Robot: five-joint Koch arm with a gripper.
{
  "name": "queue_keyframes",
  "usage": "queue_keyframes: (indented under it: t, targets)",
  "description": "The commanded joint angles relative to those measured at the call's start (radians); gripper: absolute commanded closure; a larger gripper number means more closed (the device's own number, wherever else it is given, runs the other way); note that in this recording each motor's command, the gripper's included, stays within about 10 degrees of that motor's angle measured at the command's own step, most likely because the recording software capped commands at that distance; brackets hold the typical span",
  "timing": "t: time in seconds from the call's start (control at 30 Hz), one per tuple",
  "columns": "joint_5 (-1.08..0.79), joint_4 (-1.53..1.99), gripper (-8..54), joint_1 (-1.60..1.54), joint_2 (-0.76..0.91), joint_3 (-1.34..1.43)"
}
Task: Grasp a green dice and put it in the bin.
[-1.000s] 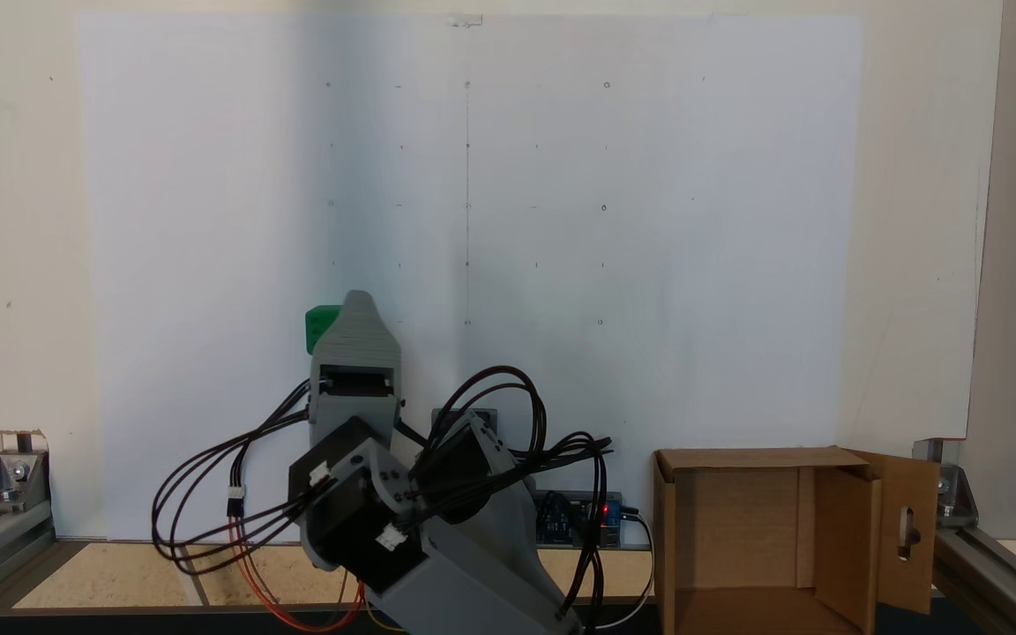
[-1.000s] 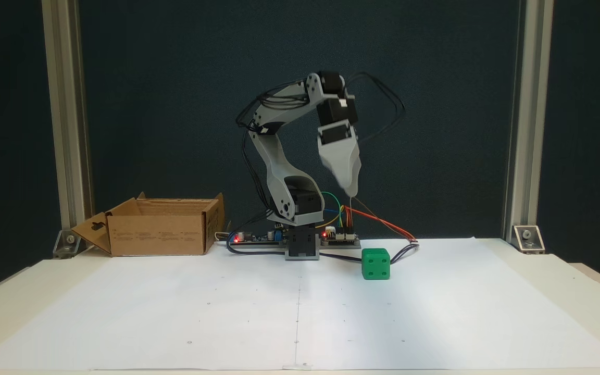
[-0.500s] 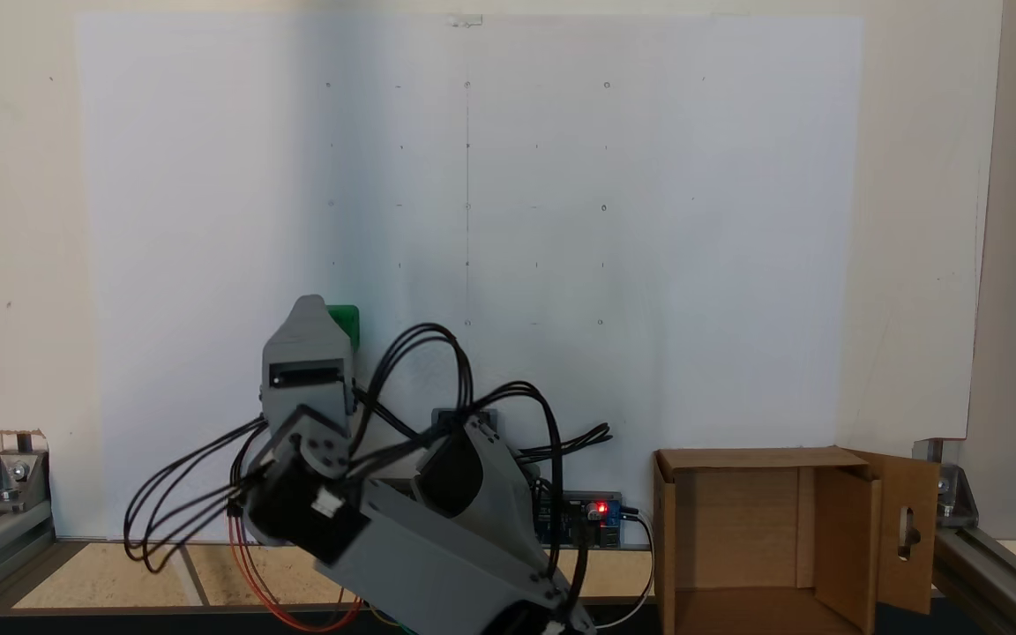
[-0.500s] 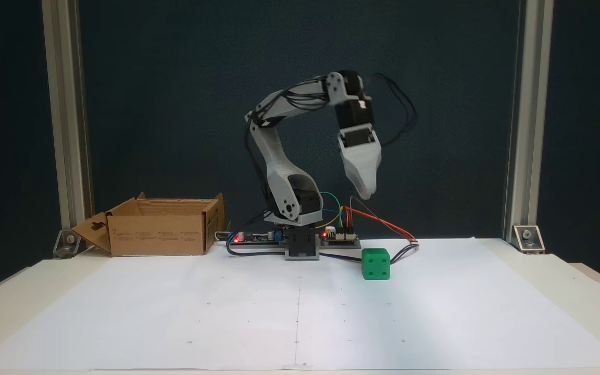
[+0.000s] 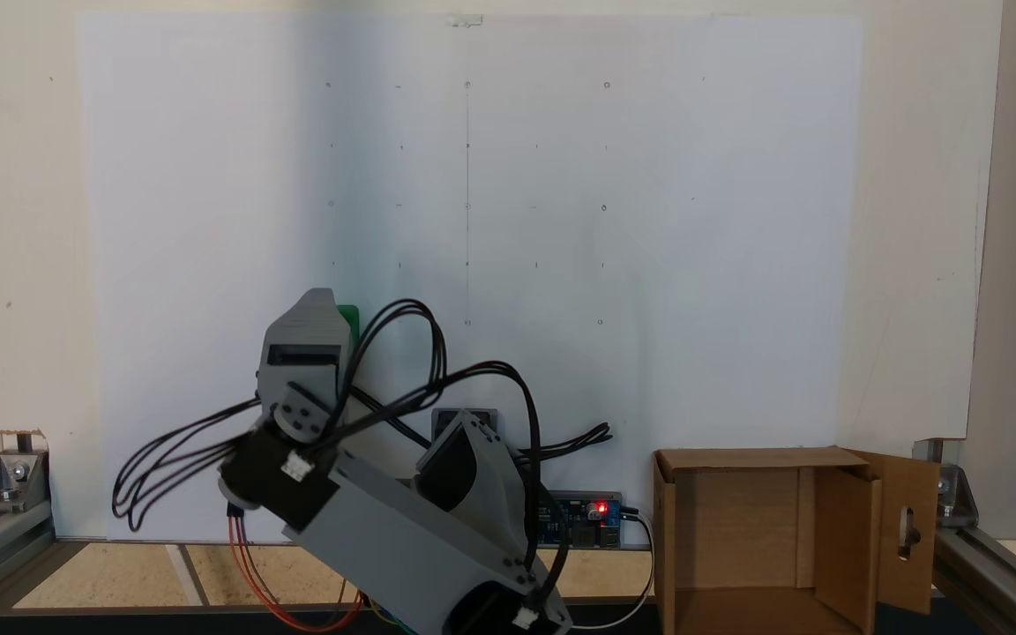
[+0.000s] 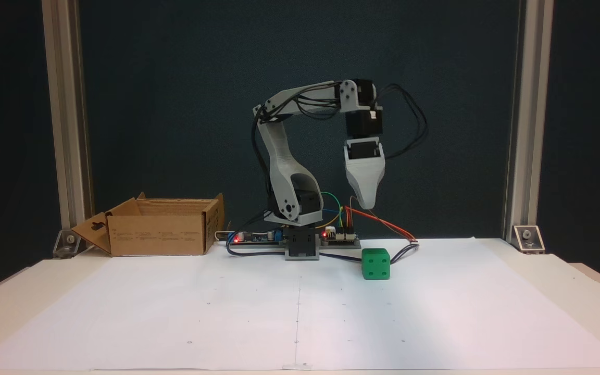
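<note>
Arm bent in a high arch: upper link rises from the base, forearm runs level, wrist folds so the gripper (image 6: 366,204) points straight down. In the other fixed view the gripper (image 5: 318,295) points toward 12 o'clock over the paper. Only one grey tapered jaw shell shows from either camera, so I cannot tell whether the claw is spread or pressed together. It holds nothing visible and hangs clear above the table.

The green dice (image 6: 376,264) sits on the white paper sheet (image 6: 300,312), below the gripper tip and a little toward 4 o'clock from it, not touching. In the other fixed view just a green edge (image 5: 348,317) shows at 3 o'clock of the gripper shell.

The bin (image 6: 162,227) stands at 9 o'clock of the arm base, well apart from the dice, top open, flaps out; the slotted flap (image 5: 907,529) opens outward. The sheet toward the front is open and flat. Aluminium frame posts (image 6: 517,120) bound the sides.

Dice: glossy cube, rounded corners, indented pips. Bin: brown corrugated cardboard. Arm: grey printed plastic, black servos, looping black cables (image 6: 409,125).
</note>
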Motion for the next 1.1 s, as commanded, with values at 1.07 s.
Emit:
queue_keyframes:
  t: [1.07]
  targets:
    - [0.14, -0.225, 2.0, -0.089, 0.015, 0.172]
